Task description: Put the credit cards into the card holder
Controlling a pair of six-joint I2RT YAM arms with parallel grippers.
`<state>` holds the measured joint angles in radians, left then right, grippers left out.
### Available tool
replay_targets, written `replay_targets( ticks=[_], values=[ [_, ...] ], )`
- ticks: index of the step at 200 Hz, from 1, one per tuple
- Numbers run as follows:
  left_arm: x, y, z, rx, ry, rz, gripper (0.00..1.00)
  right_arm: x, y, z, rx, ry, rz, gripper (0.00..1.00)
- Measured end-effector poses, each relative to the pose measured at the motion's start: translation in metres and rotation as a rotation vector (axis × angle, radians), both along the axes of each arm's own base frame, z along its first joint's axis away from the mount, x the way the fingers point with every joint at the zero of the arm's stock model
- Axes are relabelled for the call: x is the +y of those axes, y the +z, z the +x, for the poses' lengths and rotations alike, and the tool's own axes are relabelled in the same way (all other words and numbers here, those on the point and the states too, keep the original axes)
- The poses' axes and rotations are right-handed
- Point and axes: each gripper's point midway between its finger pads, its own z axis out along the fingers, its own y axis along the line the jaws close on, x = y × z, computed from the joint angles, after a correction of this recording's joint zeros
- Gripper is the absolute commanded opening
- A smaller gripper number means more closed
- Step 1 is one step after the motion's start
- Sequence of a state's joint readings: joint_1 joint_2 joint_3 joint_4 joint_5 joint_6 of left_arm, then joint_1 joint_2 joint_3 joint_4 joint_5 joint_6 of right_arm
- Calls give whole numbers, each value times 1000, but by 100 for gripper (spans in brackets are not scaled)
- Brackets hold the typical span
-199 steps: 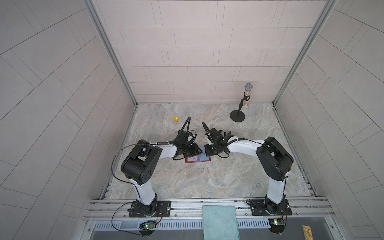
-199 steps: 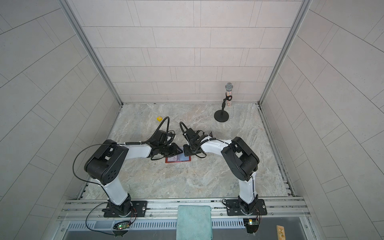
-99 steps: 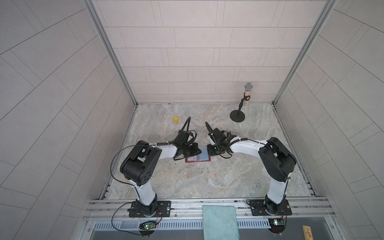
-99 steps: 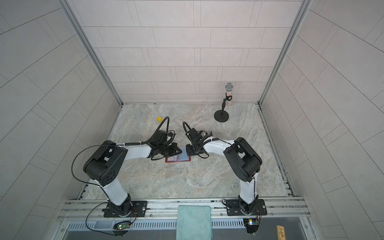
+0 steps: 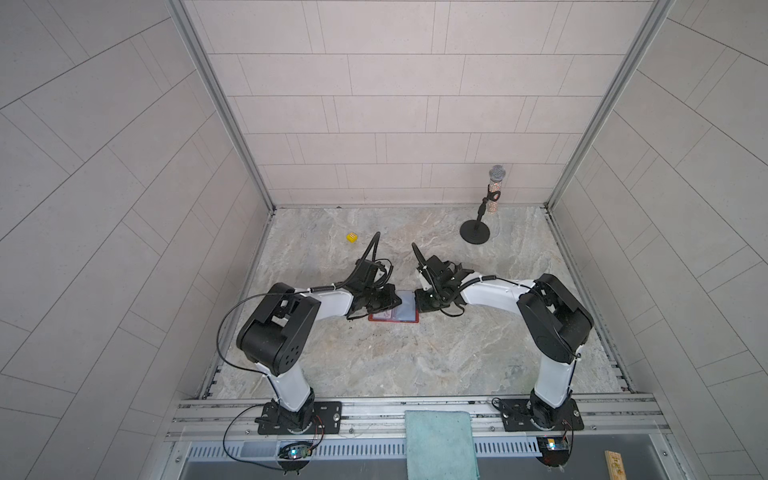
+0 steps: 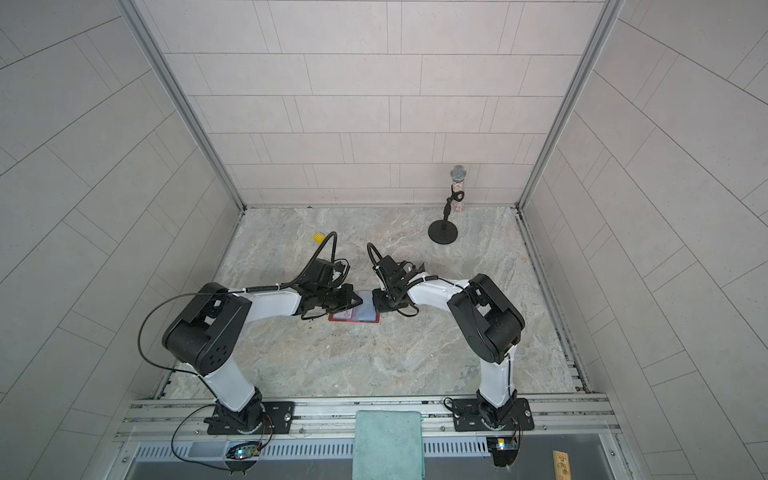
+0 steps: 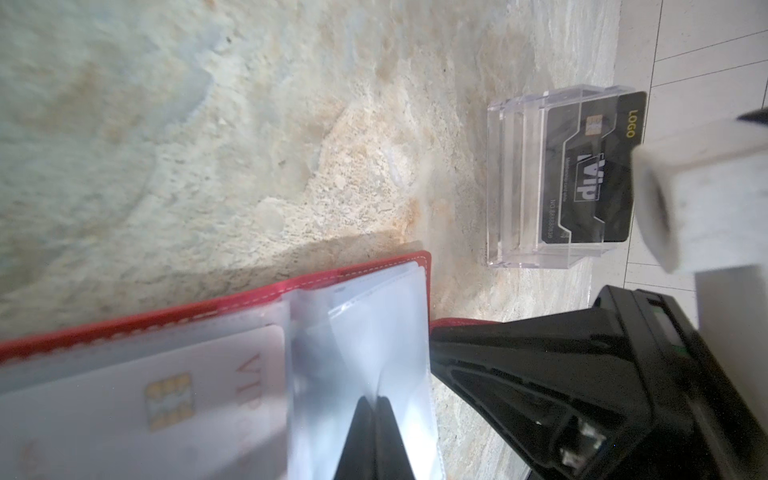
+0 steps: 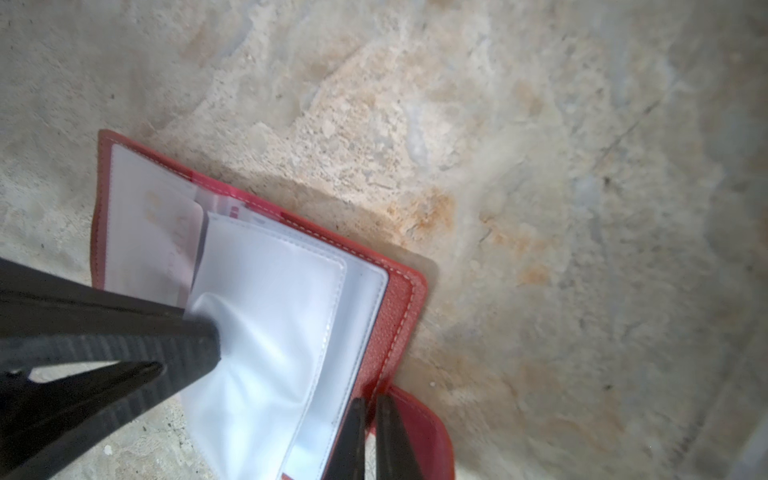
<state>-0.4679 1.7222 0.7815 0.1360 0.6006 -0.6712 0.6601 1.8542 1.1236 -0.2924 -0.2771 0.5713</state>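
A: Where is the card holder [image 5: 395, 316] [image 6: 354, 316]?
B: Just below the middle of both top views, lying open on the marble table [image 5: 415, 365] between the two grippers.
A: The left gripper [image 7: 370, 411]?
B: Closed tight on a clear sleeve [image 7: 357, 332], holding it raised off the pages below. The plastic puckers at the fingertips.
A: And the right gripper [image 8: 370, 409]?
B: Fingers almost together, pinching the holder's red outer edge by the strap. Red shows in the slit between them.
A: The credit cards [image 7: 590, 166]?
B: One, black with VIP lettering, stands upright in a clear acrylic stand [image 7: 515, 183] on the marble, apart from the holder. A pale card [image 7: 166, 399] marked VIP sits inside a sleeve on the holder's other half.
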Motion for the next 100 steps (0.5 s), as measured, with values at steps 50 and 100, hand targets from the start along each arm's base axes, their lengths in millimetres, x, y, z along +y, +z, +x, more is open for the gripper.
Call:
replay_targets(
  ticks=[50,100],
  values=[
    [0,0,0,-1,-2,1,0,-4,3,1,-18,0,-22,9],
    [0,0,0,-2,-2,1,0,-3,16,2,-56,5,-23,5]
  ],
)
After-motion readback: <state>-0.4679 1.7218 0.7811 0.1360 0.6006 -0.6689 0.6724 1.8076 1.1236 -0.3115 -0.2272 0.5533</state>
